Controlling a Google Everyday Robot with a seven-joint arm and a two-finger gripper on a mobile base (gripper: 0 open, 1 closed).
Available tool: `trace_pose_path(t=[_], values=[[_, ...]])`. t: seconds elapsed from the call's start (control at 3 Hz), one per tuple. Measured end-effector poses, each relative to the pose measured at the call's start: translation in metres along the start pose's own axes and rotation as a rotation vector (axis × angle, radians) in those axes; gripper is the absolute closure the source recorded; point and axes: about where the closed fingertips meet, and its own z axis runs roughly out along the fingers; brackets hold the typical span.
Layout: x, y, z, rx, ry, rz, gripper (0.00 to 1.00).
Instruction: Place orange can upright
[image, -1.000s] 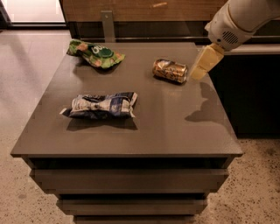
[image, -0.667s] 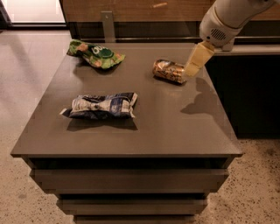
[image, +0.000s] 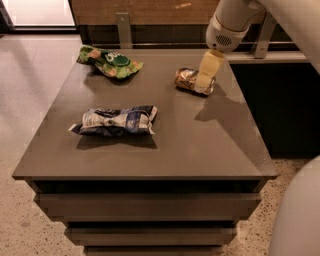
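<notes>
The orange can (image: 187, 80) lies on its side at the back right of the grey table (image: 200, 145). It is shiny orange-gold with brown and white markings. My gripper (image: 206, 82) hangs from the white arm that enters from the upper right. Its cream fingers (image: 209, 70) point down over the right end of the can and cover part of it. Whether the fingers touch the can does not show.
A green snack bag (image: 110, 62) lies at the back left of the table. A blue-and-white snack bag (image: 116, 121) lies at the middle left. Behind the table runs a dark counter with metal brackets (image: 123, 27). White robot parts fill the lower right corner (image: 300, 220).
My gripper has moved left and down, from beside the can's right end to over that end. The can and both bags have not moved.
</notes>
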Motion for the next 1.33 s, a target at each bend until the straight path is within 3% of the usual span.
trace_pose_path(t=[0.67,1.33], values=[[-0.01,-0.005,0.042,-0.053,0.062,-0.015,0.0],[-0.008,-0.025,0.075,-0.039,0.065,0.06,0.0]])
